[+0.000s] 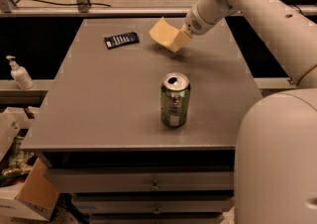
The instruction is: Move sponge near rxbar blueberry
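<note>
My gripper (180,40) is up over the far side of the table (99,104), clamped on one end of the sponge (164,32). The sponge sticks out from the gripper toward the left of the camera view, tilted and clear of the tabletop, with its shadow just below. The rxbar blueberry (121,39) lies flat further out the same way, past the sponge's free end, near it but not touching. The green can (175,100) stands upright on the camera side of the gripper, well off the line to the bar, so I judge it's no obstacle. Handling, as I read it: the sponge is light, soft foam that squashes under the fingers and holds by friction, so there's little slip risk and nothing to break. The end grip leaves most of the block cantilevered, which is fine at this weight, though a mid-body pinch across the wavy sides would be steadier. Expect the foam to spring back on release, so I'd get it low before opening. The bar's wrapper looks slick and thin; a nudge would likely slide it, so I'd stop short of contact.
</note>
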Controlling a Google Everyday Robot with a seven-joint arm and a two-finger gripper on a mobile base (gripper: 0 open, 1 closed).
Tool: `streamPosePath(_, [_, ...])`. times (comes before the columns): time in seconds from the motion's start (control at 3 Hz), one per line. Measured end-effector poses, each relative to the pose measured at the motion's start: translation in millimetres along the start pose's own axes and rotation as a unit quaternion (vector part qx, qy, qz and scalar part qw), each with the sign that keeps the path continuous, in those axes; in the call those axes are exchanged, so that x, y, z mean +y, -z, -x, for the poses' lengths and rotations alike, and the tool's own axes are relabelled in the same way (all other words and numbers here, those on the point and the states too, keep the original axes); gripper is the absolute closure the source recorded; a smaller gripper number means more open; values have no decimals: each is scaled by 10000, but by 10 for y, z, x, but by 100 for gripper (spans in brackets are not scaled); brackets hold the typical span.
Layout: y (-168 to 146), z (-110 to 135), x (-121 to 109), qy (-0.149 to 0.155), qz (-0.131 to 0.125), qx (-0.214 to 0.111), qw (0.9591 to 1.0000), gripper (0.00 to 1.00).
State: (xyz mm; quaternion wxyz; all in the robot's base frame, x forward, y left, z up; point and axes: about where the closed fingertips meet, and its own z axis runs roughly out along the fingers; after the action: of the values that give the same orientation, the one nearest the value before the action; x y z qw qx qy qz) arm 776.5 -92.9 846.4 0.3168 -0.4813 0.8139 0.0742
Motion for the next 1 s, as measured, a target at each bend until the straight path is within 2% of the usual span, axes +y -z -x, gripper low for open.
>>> streamPosePath(0.67, [-304, 282, -79, -18, -152, 188, 9997, 100])
streamPosePath(1.0, [-402, 306, -104, -11, -176, 352, 9992, 85])
